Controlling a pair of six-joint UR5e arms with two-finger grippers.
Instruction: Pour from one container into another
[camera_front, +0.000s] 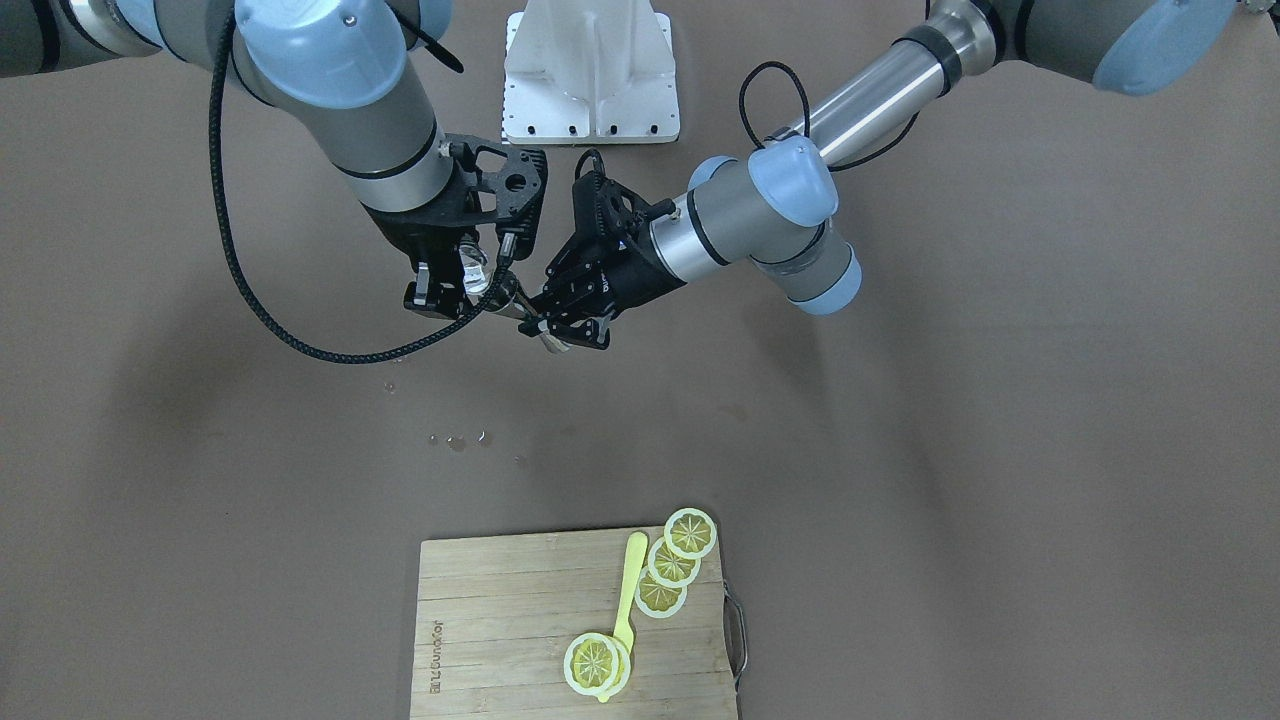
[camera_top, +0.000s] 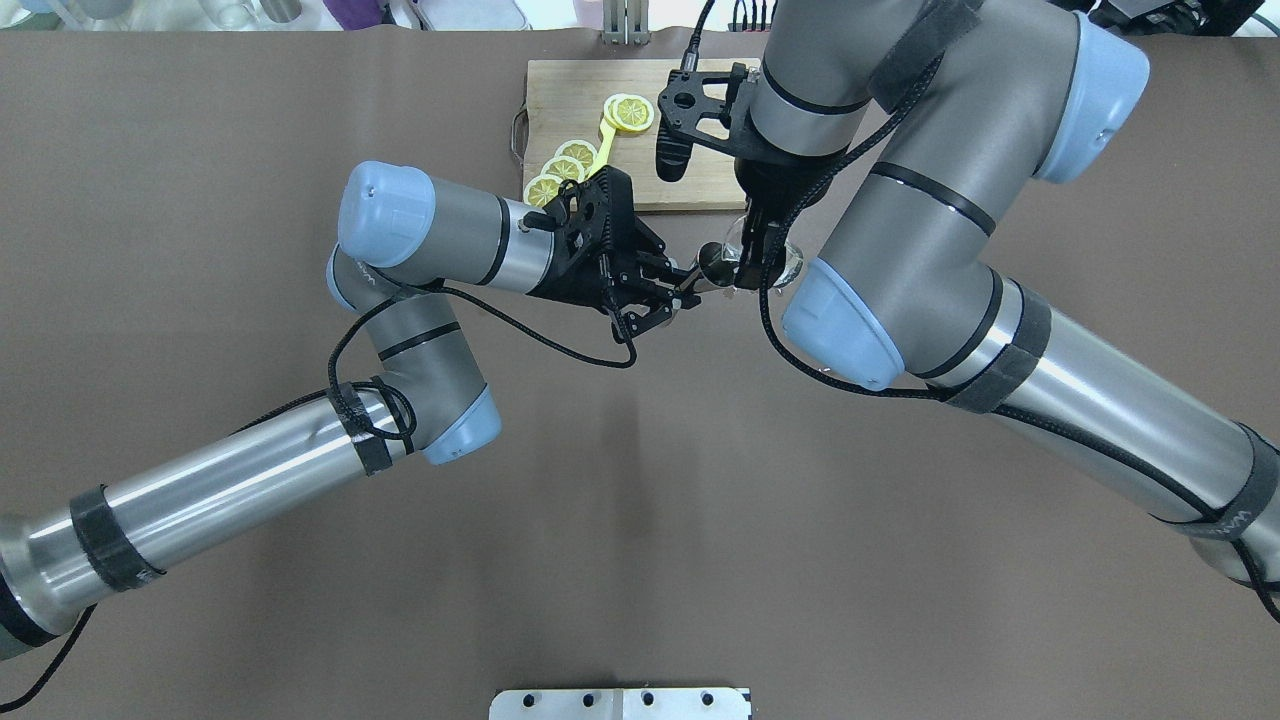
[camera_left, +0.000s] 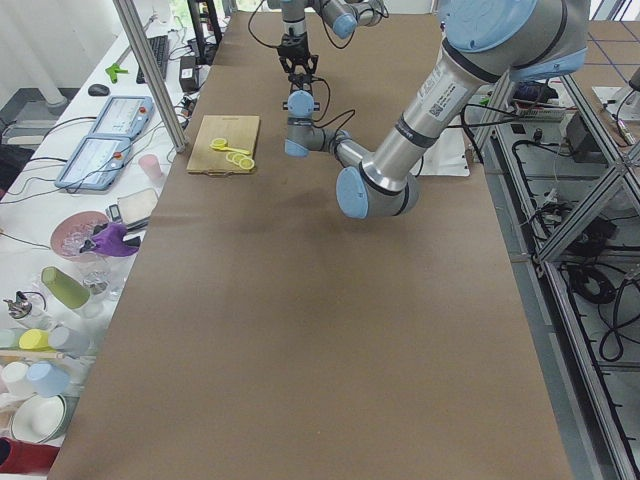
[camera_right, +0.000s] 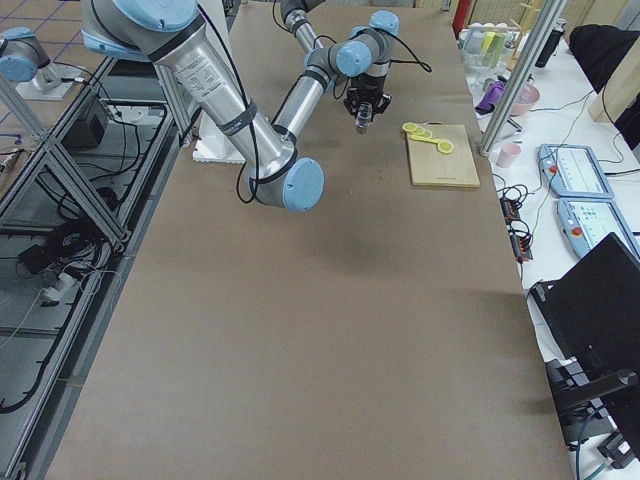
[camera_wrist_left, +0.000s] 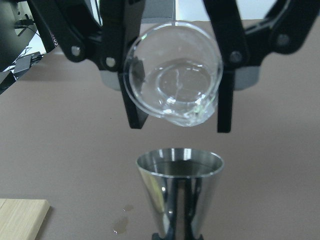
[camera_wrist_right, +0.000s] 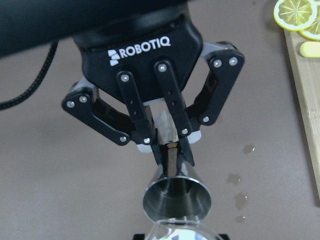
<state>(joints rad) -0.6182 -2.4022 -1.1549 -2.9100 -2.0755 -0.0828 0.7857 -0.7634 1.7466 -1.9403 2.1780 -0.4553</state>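
Item 1 – glass (camera_wrist_left: 172, 75): clear, thick base, tipped over so its mouth faces down toward the jigger. Its low lip sits just above the jigger's rim, not touching. Whether liquid is in it cannot be told. It is held off the table (camera_front: 900, 400), over the middle.

Item 2 – jigger (camera_wrist_left: 180, 195): grey steel, 2 cones, open mouth up, directly under the glass lip and also clear of the table.

Item 3 – right gripper (camera_wrist_left: 180, 125): 2 fingers closed on opposite sides of the glass.

Item 4 – left gripper (camera_wrist_right: 170, 147): fingers drawn nearly together, pinching the jigger at its narrow waist.

Item 5 – droplets (camera_front: 458, 440): a few wet spots on the table between the grippers and the board.

Item 6 – board (camera_front: 500, 620): wood, metal handle, at the table edge far from the robot. It carries lemon slices (camera_front: 690, 532) and a yellow spoon (camera_front: 630, 590).

Item 7 – white plate (camera_front: 590, 70): at the robot's base.
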